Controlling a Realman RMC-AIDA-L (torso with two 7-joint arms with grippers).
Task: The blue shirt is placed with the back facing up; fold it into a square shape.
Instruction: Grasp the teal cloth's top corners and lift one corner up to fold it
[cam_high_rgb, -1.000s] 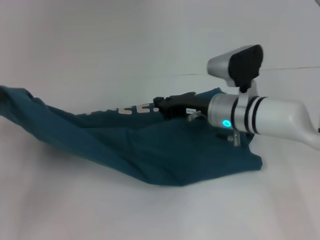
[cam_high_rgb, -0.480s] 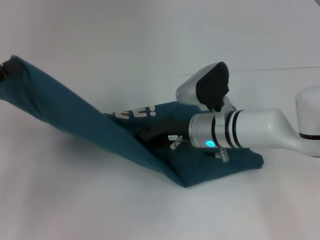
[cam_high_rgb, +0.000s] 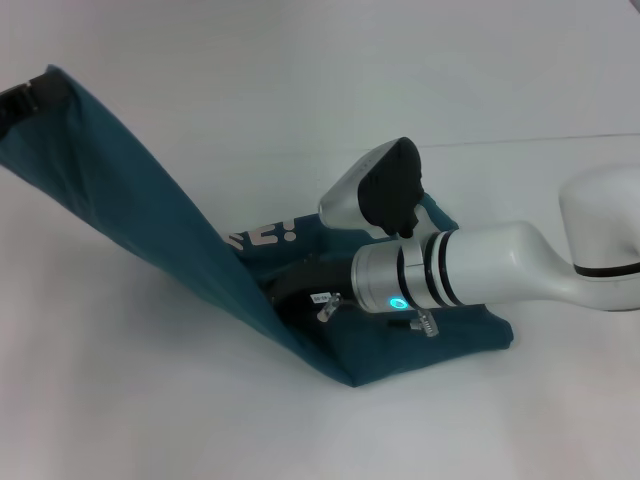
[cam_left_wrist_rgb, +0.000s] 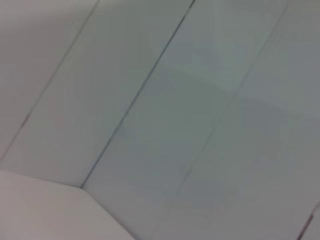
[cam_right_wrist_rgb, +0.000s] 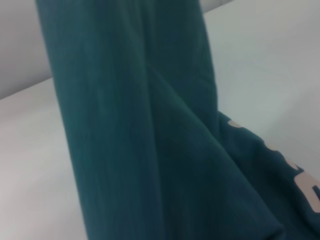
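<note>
Blue shirt (cam_high_rgb: 150, 215) lies partly on white table (cam_high_rgb: 300, 80), one end raised high toward upper left, stretched taut as sloping sheet. Raised end is held by left gripper (cam_high_rgb: 25, 95) at top-left corner; fingers closed on fabric. White lettering (cam_high_rgb: 262, 236) is exposed beside slope. Right gripper (cam_high_rgb: 285, 285) is tucked under raised fabric, low on shirt, judged to pin fold line; finger opening cannot be told.

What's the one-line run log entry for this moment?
left gripper: lifting blue shirt edge | right gripper: low in the fold | white lettering showing
</note>
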